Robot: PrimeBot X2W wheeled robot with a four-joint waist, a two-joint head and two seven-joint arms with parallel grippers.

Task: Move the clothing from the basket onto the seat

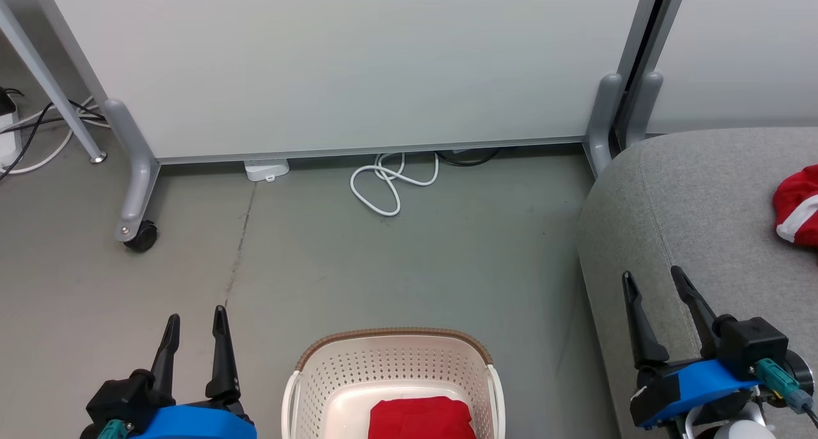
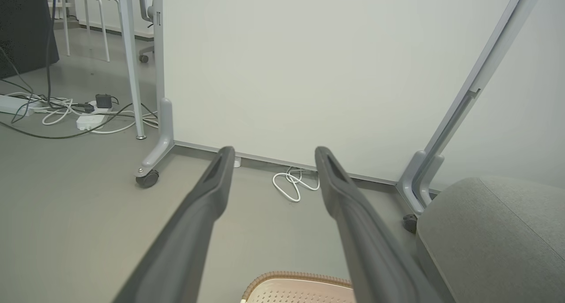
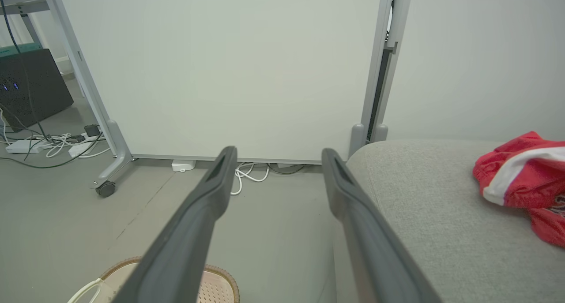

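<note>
The cream basket [image 1: 332, 375] with a brown rim stands on the floor at the bottom centre, and a plain red garment [image 1: 420, 418] lies folded inside it. A red garment with white panels [image 1: 799, 206] lies crumpled on the grey seat [image 1: 696, 196] at the right; the right wrist view shows this garment [image 3: 521, 175] too. My left gripper [image 1: 195, 321] is open over the floor, left of the basket, holding nothing. My right gripper [image 1: 652, 279] is open above the seat's left edge, empty. The basket's rim [image 2: 295, 277] shows between the left fingers.
A white partition panel [image 1: 345, 62] on grey wheeled feet [image 1: 137, 231] closes off the back. A coiled white cable [image 1: 390, 183] and a power strip [image 1: 266, 169] lie at its base. More cables [image 2: 66, 111] and a table leg [image 1: 51, 87] sit far left.
</note>
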